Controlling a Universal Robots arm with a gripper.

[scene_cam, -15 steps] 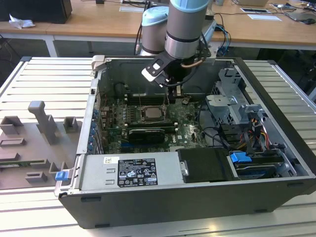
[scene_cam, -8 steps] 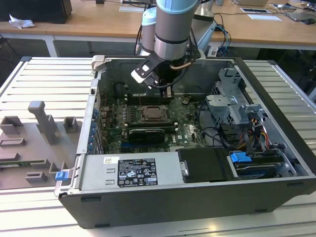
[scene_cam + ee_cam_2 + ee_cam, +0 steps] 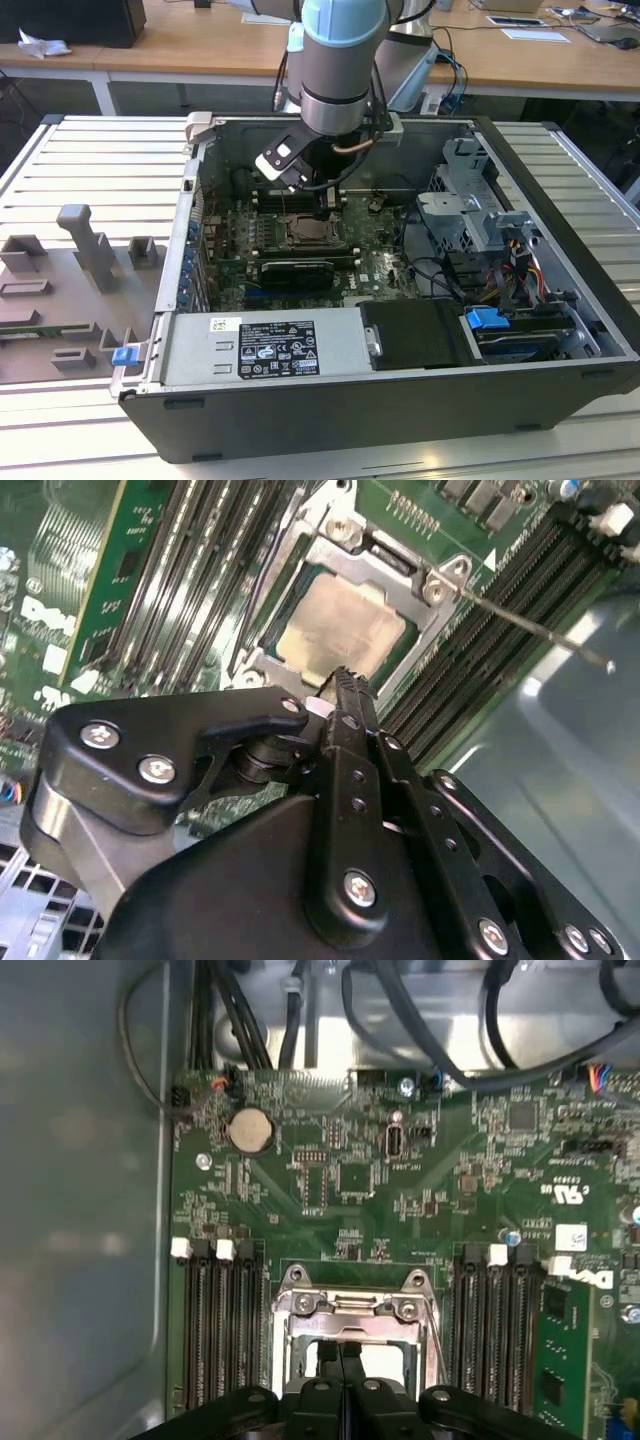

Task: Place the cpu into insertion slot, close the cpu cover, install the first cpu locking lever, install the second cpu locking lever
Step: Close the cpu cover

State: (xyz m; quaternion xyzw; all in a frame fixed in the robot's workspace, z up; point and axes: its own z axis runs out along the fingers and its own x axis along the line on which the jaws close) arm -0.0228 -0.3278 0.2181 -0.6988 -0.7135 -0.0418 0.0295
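The cpu, a pale silver-beige square, lies flat in the insertion slot in the middle of the green motherboard. The silvery cpu cover is down around it, and the chip's top shows through the frame's open middle. My gripper is shut with nothing between its fingers. Its tip stands at one edge of the cpu cover; whether it touches I cannot tell. One thin wire locking lever sticks out from a corner of the socket, lifted off the board.
Long black memory slots flank the socket on both sides. Black cables run along the case wall beyond the board. The white-labelled power supply box and a drive cage stand inside the case. A grey fixture plate lies at the exterior view's left.
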